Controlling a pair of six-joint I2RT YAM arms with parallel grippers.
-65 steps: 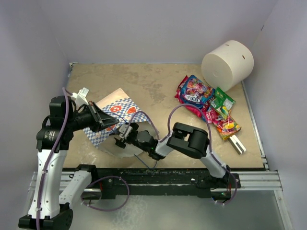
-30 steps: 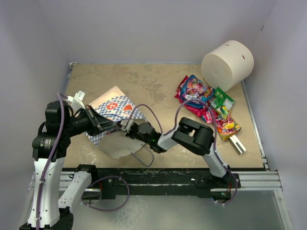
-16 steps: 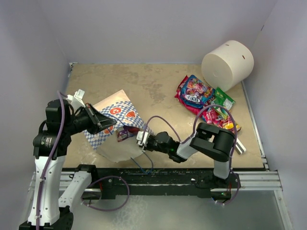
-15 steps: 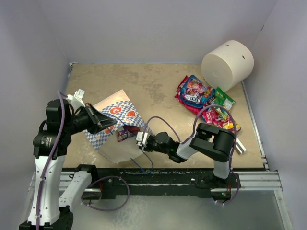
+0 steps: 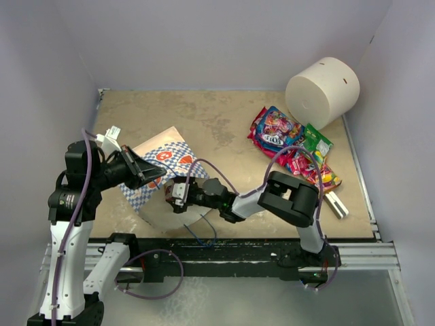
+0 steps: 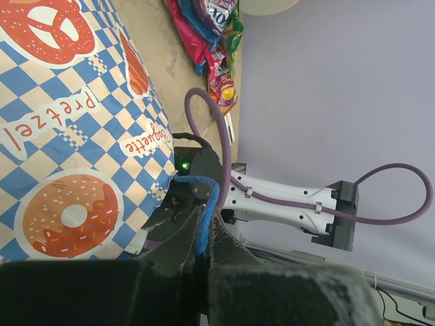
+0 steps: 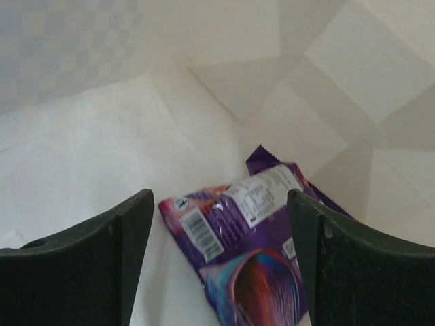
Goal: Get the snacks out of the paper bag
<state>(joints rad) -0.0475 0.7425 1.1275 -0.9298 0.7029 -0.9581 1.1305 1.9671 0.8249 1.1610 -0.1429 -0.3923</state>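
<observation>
The blue-and-white checkered paper bag [image 5: 163,157] lies tilted at the left, its mouth facing the near edge. My left gripper [image 5: 155,178] is shut on the bag's blue cord handle [image 6: 212,197] and holds the mouth up; the bag's printed side [image 6: 68,122] fills the left part of the left wrist view. My right gripper [image 5: 178,192] reaches into the mouth. In the right wrist view it is open [image 7: 219,198], one finger on each side of a purple snack packet [image 7: 251,251] that lies on the cream inside [image 7: 204,102] of the bag. It is not closed on the packet.
Several bright snack packets [image 5: 292,146] lie in a pile at the right, also in the left wrist view [image 6: 211,34]. A big white cylinder [image 5: 323,92] lies at the back right. A small white piece [image 5: 336,204] lies near the front right. Walls enclose the table.
My right gripper, which had drawn back out of the bag half a second ago, has moved left into the bag mouth again. My left gripper still holds the handle in place.
</observation>
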